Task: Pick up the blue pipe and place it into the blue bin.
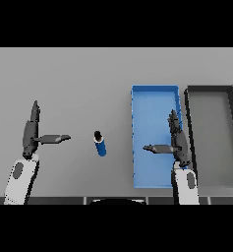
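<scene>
- The blue pipe (100, 143) stands upright on the grey table (78, 78), untouched, just to the left of the blue bin (155, 96) with a strip of bare table between them; its dark end points up
- The right hand (178, 142) hangs over the right part of the bin, fingers straight and thumb stuck out toward the pipe, wide and holding nothing
- The left hand (31, 134) sits well to the left of the pipe, farther from the bin, also spread wide with its thumb pointing at the pipe, holding nothing
- Nothing is grasped yet, so the whole pick and place is still ahead, by my reading
- Risk: the pipe is round and short, so a sideways nudge from a thumb or fingertip could topple it and send it rolling across the table, away from the bin or out of easy reach
- Risk: if the right hand goes for it, the arm has to cross the bin's left wall; a low sweep could catch that wall and shove the bin
- Risk: a pinch near one end rather than the middle could let the pipe tip or slip out on the way over
- Risk: the dark bin (211, 89) stands touching or almost touching the blue bin on its far side from the pipe; an overshoot past the blue bin could drop the pipe in the wrong one
- Risk: letting go above the blue bin's near wall could bounce the pipe back onto the table
</scene>
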{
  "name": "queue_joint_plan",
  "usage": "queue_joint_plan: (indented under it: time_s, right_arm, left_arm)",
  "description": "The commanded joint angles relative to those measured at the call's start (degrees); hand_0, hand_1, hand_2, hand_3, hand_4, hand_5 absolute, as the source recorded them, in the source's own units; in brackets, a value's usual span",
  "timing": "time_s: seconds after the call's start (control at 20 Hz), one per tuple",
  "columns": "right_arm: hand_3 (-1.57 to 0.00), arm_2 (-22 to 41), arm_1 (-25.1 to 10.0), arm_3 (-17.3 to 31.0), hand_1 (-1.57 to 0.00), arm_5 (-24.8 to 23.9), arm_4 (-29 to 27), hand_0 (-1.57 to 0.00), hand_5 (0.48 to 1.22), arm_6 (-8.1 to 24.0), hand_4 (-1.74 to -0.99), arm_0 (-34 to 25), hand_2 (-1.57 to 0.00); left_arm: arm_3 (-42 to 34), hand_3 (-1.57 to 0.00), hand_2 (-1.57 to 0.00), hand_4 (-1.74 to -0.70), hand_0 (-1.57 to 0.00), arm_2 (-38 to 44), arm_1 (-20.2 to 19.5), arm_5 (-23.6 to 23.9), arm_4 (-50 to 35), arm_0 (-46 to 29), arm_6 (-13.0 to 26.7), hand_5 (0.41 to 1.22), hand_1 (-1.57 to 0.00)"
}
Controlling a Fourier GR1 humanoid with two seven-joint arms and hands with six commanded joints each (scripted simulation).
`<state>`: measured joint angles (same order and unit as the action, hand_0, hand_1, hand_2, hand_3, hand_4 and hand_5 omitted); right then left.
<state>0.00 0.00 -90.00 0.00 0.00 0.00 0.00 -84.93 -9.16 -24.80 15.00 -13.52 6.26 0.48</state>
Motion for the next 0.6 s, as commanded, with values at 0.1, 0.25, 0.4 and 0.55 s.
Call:
queue_joint_plan:
  time_s: [0.1,0.25,0.4,0.55]
  right_arm:
    - [0.00,-0.2,-0.1,0.4,0.00,-0.1,-0.1,0.00,0.629,0.3,-1.205,-0.6,0.00]
    - [0.00,-0.2,-0.1,0.9,0.00,0.0,-0.1,0.00,0.629,0.6,-1.205,-1.3,0.00]
    - [0.00,3.6,-6.9,-4.8,0.00,0.8,8.8,0.00,0.627,-7.5,-1.197,3.9,0.00]
    - [0.00,4.9,-7.6,-5.8,0.00,1.0,10.6,0.00,0.623,-5.9,-1.196,4.5,0.00]
  left_arm:
    - [0.5,0.00,0.00,-0.97,0.00,0.1,0.1,0.0,0.0,0.6,-0.1,0.593,0.00]
    - [0.4,0.00,0.00,-0.97,0.00,-0.3,0.4,0.1,0.3,0.7,-0.3,0.593,0.00]
    - [2.6,0.00,0.00,-0.96,0.00,-2.5,-7.2,-12.1,1.3,-1.5,-7.7,0.590,0.00]
    - [3.8,0.00,0.00,-0.96,0.00,-3.2,-8.6,-15.3,1.6,-1.4,-9.9,0.595,0.00]
